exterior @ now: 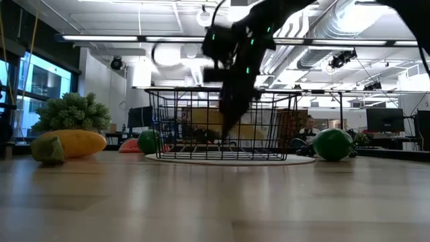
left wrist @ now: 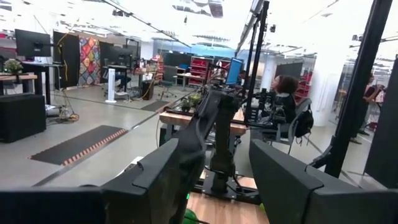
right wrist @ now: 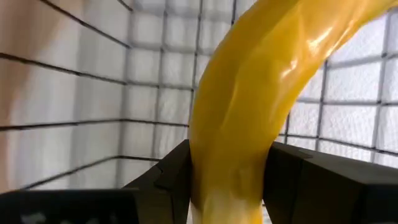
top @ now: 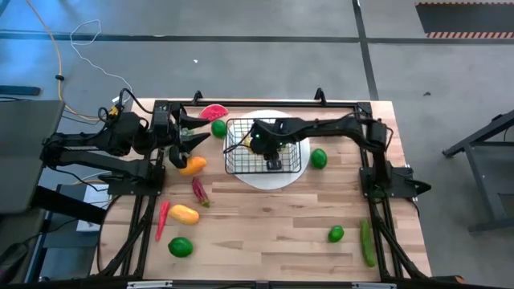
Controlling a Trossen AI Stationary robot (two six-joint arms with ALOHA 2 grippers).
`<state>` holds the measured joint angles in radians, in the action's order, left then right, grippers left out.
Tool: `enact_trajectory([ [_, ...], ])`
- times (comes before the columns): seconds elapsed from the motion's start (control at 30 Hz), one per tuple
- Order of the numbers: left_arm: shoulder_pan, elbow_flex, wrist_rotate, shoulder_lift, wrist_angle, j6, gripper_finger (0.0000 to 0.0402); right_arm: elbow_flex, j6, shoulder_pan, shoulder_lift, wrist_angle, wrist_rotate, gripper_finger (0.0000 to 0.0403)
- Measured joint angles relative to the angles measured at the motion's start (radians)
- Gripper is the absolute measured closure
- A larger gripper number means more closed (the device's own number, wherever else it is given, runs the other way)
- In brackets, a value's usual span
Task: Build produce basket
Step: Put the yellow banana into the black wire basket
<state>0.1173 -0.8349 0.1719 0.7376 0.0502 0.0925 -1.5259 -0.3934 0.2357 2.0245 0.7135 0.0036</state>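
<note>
Banana (right wrist: 249,106) gripped in the right claw (top: 269,148) inside the basket (top: 241,164).

The right claw's two dark fingers (right wrist: 168,180) were clamped on the yellow banana, reaching down within the black wire-mesh basket, which sat on a round white plate (top: 269,181) near the far middle of the worktop (top: 273,233). The left claw (top: 193,138) hung partly open and empty at the far left, pointing level high over the worktop. A red watermelon slice (top: 214,111) and a lime (top: 218,128) lay beside the basket's left end, another lime (top: 319,158) at its right. Further out lay a red pepper (top: 199,191), two orange-yellow fruits (top: 184,214), a long red pepper (top: 162,219), a lime near the front left (top: 181,246), a small lime (top: 336,234) and a cucumber (top: 367,243) at the right front.
</note>
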Motion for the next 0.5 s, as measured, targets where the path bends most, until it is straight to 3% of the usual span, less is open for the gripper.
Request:
enact_trajectory([
  [0.13, 0.000, 0.000, 0.020, 0.000, 0.000, 0.000, 0.0218, 0.000, 0.027, 0.010, 0.006, -0.022, 0.055, 0.0274],
  [0.5, 0.000, 0.000, 0.022, 0.000, 0.000, 0.000, 0.0218, 0.001, 0.055, 0.043, 0.006, -0.017, 0.022, 0.0274],
])
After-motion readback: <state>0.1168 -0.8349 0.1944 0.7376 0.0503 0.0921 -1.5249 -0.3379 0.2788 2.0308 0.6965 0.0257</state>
